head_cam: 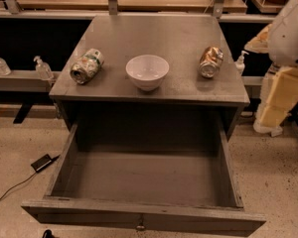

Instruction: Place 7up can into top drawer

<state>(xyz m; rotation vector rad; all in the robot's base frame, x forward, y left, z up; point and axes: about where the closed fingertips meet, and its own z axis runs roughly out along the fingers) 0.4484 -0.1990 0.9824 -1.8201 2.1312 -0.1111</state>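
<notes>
The 7up can (87,66) lies on its side at the left of the grey cabinet top (159,33); it is dented, silver-white with green markings, and its round metal end faces front-left. The top drawer (144,217) is pulled wide open below the cabinet top, and its inside is bare. A small metal knob (139,227) sits at the centre of its front panel. Part of my white and cream arm (285,58) shows at the right edge, beside the cabinet. My gripper is in view at the right edge, well away from the can.
A white bowl (147,72) stands at the middle of the cabinet top. An orange-bronze dented can (210,61) lies at the right. Pump bottles (42,68) stand on a low shelf at the left. A black adapter and cable (41,162) lie on the floor at the left.
</notes>
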